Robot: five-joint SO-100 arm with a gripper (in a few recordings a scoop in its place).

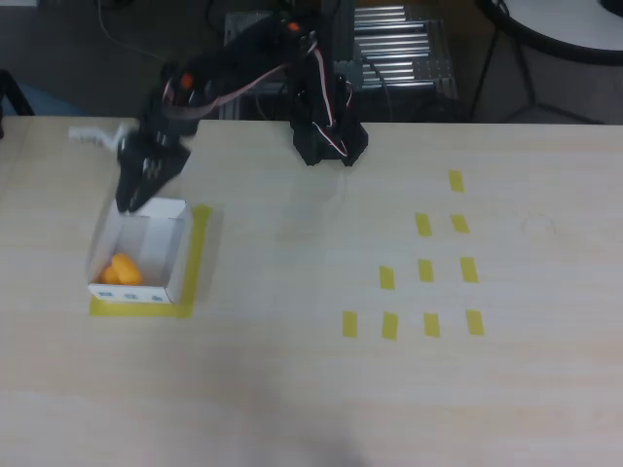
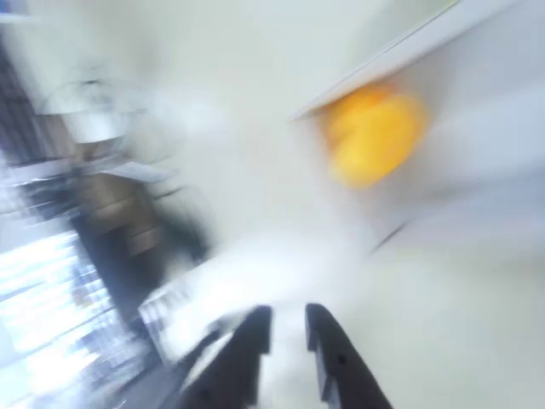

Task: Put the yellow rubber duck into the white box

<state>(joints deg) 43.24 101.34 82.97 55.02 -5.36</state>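
The yellow rubber duck [image 1: 121,269] lies inside the white box [image 1: 181,245], in its near-left corner in the overhead view. The box stands on the table's left side, with three small marks on its front wall. My gripper [image 1: 132,199] hangs just above the box's far rim, apart from the duck. The wrist view is heavily blurred by motion. In it the duck [image 2: 373,132] is an orange-yellow blob against the box's pale wall [image 2: 498,81]. My gripper [image 2: 288,328] is open with a narrow gap, and nothing sits between the dark fingers [image 2: 330,354].
Yellow tape [image 1: 200,243] frames the box's right and front sides. Several short yellow tape strips [image 1: 425,270] dot the right half of the table. The arm's black base [image 1: 329,136] stands at the table's back edge, with metal racks behind.
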